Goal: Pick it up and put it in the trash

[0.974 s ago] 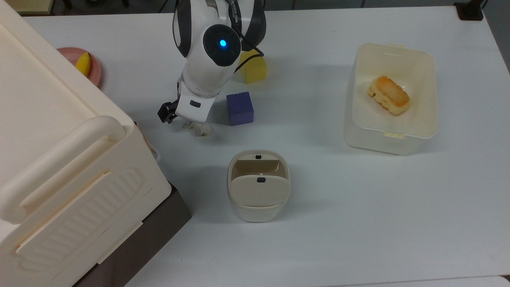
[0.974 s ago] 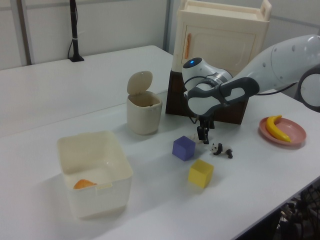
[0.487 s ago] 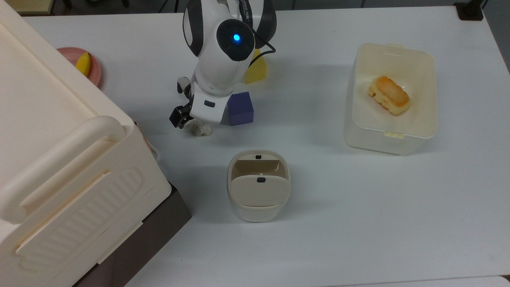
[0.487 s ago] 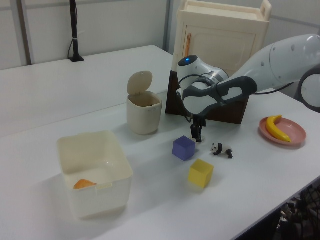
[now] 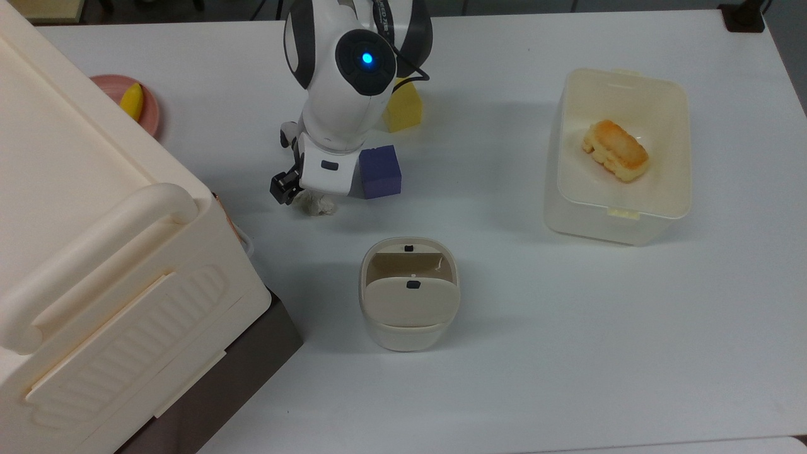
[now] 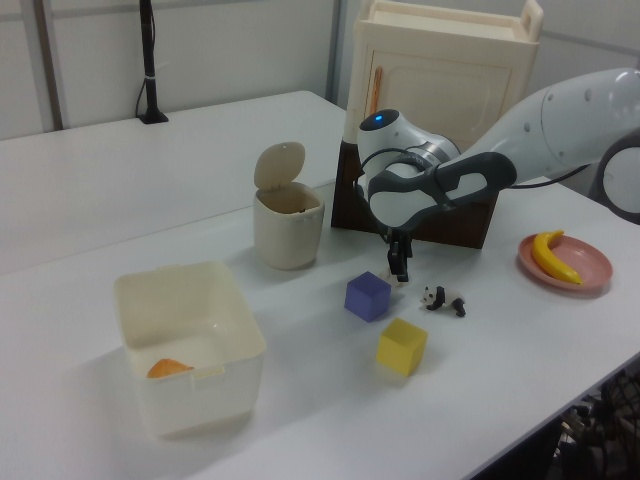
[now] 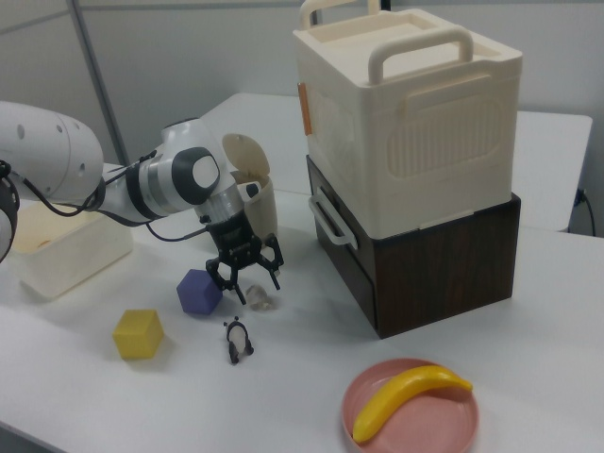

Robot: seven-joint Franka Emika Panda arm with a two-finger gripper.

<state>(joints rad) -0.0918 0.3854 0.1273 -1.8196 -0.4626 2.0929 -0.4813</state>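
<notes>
The crumpled white tissue wad lies on the white table between the purple cube and the big cream box. In the right view the wad sits just below my gripper, which is open, its black fingers spread above and around the wad without holding it. In the top view my gripper is mostly covered by the arm's white wrist. The trash, a small beige bin with its flap lid tipped up, stands apart from the wad toward the top view's bottom. In the left view the bin stands left of my gripper.
A yellow cube and a panda figurine lie near the arm. The big cream handled box on a dark base fills the top view's left. A pink plate holds a banana. A cream tub with bread sits at the top view's right.
The arm swung toward the top view's right, then eased back a little. The gripper hovers over the wad. The wad has stayed where it was on the table.
</notes>
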